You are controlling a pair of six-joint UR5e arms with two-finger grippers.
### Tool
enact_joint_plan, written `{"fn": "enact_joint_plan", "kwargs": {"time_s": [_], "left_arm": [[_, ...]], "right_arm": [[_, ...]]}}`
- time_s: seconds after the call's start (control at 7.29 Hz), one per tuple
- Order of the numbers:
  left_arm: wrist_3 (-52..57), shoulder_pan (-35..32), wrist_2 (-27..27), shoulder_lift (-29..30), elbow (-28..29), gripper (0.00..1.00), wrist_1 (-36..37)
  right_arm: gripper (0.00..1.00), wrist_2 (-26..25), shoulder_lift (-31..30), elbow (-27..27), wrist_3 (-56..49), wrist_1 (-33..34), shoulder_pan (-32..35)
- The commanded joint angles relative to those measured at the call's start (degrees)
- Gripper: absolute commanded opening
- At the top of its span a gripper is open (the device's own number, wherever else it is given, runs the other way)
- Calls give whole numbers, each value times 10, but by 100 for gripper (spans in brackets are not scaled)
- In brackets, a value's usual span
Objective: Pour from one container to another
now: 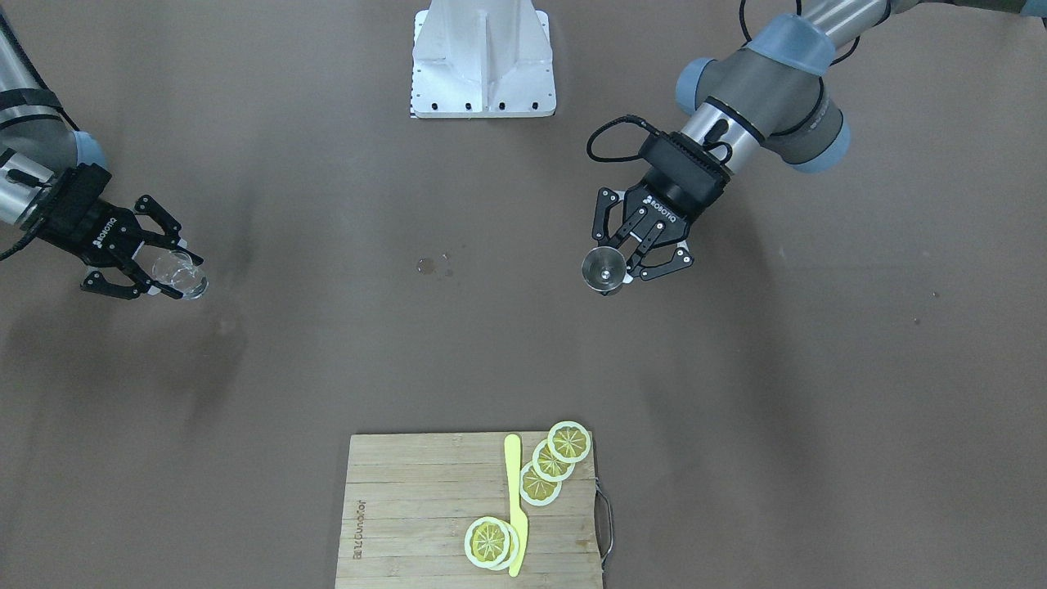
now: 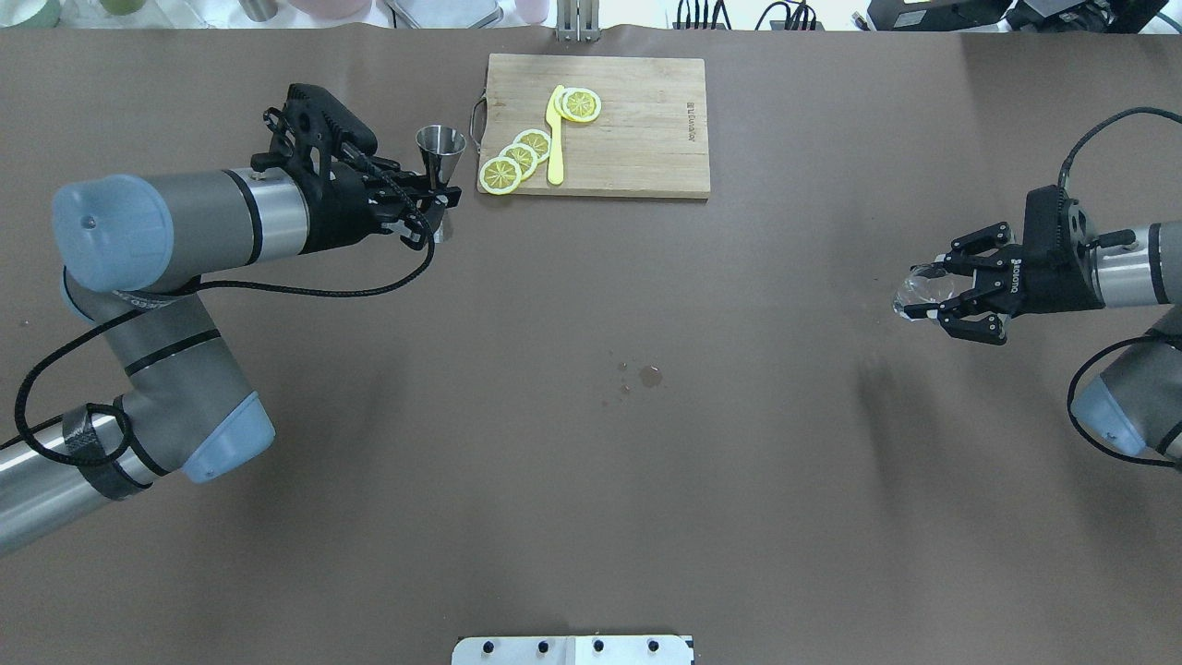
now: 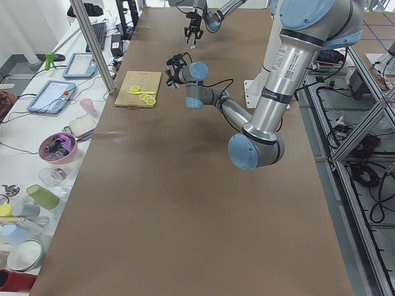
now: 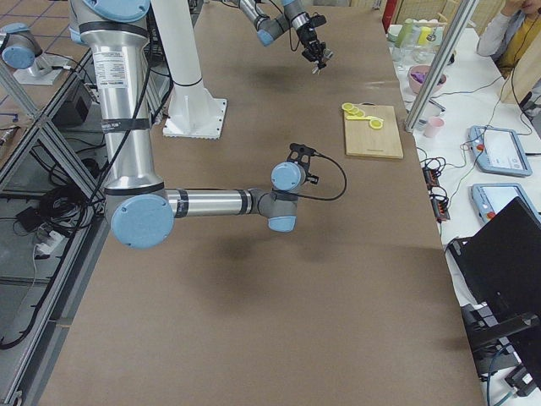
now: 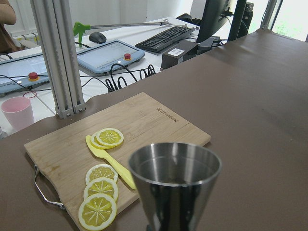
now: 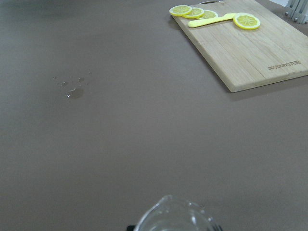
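Observation:
A steel jigger (image 2: 440, 148) stands upright in my left gripper (image 2: 440, 214), which is shut on its lower half just left of the cutting board. From the front, the jigger (image 1: 604, 270) shows its open mouth beside the left gripper (image 1: 619, 266). The left wrist view shows the jigger (image 5: 175, 183) at the lower middle. At the table's other side my right gripper (image 2: 937, 294) is shut on a clear glass (image 2: 917, 288), held above the table. The glass (image 1: 195, 284) also shows in the right gripper (image 1: 184, 276) from the front. Its rim (image 6: 175, 216) is at the bottom of the right wrist view.
A wooden cutting board (image 2: 646, 139) at the far edge carries lemon slices (image 2: 519, 159) and a yellow knife (image 2: 555, 139). A small wet spill (image 2: 649, 376) marks the brown table near its middle. The robot's white base plate (image 1: 483, 65) is at the near side.

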State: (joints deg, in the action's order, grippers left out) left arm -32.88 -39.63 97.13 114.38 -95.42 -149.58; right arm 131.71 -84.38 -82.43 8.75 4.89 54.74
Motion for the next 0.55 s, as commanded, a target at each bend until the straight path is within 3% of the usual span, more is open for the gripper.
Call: {"fn": "enact_joint_plan", "kwargs": {"time_s": [0.0, 0.41], "left_arm": [[3, 1, 2, 1, 3, 0, 0], [5, 3, 6, 3, 13, 0, -1]], "right_arm": [[0, 18, 22, -26, 7, 43, 18], [0, 55, 77, -55, 0, 134, 34]]}}
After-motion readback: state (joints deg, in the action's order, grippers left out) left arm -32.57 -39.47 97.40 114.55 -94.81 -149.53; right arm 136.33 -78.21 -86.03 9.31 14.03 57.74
